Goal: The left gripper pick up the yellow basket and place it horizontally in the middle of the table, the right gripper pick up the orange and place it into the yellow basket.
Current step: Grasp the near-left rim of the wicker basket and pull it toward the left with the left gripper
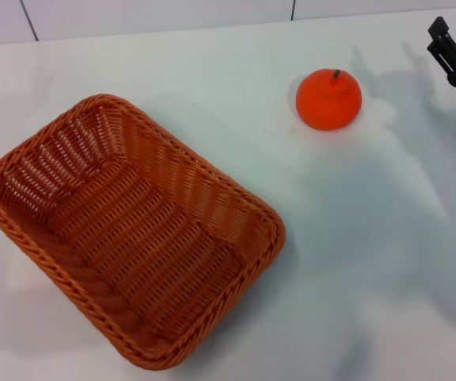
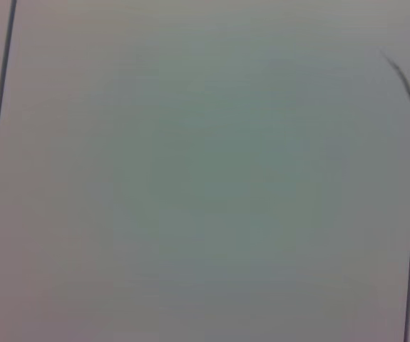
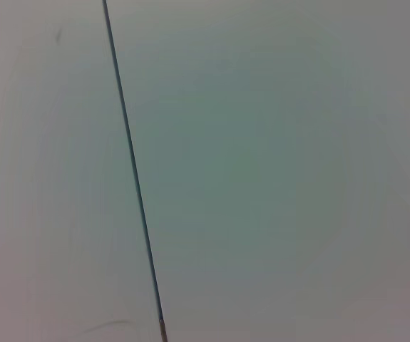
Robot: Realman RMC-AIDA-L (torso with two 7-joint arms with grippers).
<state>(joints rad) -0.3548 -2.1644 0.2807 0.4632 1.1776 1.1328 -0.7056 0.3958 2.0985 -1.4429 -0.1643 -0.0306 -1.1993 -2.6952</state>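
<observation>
Nearest, yellow basket lies diagonally, near-right to far-left; right gripper fingers' state unclear.

Bright, soft shadows; wrist views perhaps defocused

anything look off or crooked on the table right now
The yellow basket sits skewed, its long side running diagonally across the table at the robot's left instead of square in the middle. It is empty; the orange stands upright, apart from it. The right gripper is at the far right edge.
</observation>
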